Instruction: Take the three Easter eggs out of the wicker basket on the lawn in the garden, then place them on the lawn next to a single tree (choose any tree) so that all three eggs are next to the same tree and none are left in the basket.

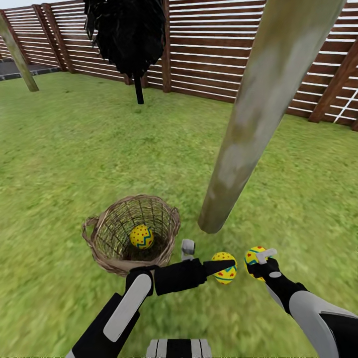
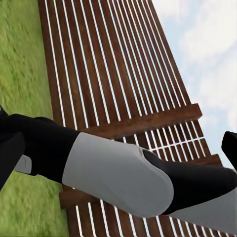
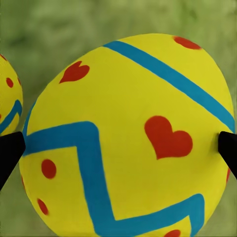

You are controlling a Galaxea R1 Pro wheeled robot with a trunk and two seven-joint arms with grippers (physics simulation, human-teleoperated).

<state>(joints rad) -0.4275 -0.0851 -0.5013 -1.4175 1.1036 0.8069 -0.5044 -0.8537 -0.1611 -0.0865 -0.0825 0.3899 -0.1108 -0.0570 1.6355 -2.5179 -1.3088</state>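
Our right hand (image 1: 258,261) clasped one egg (image 3: 128,143) across its smooth, probably slippery middle; our left hand (image 1: 211,258) stood released beside another egg (image 1: 224,268); one egg (image 1: 141,236) sat in the basket (image 1: 99,238).

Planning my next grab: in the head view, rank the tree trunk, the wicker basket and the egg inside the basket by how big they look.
1. Tree trunk, largest, though it leans close to the camera.
2. Wicker basket.
3. Egg in the basket, clearly smallest.
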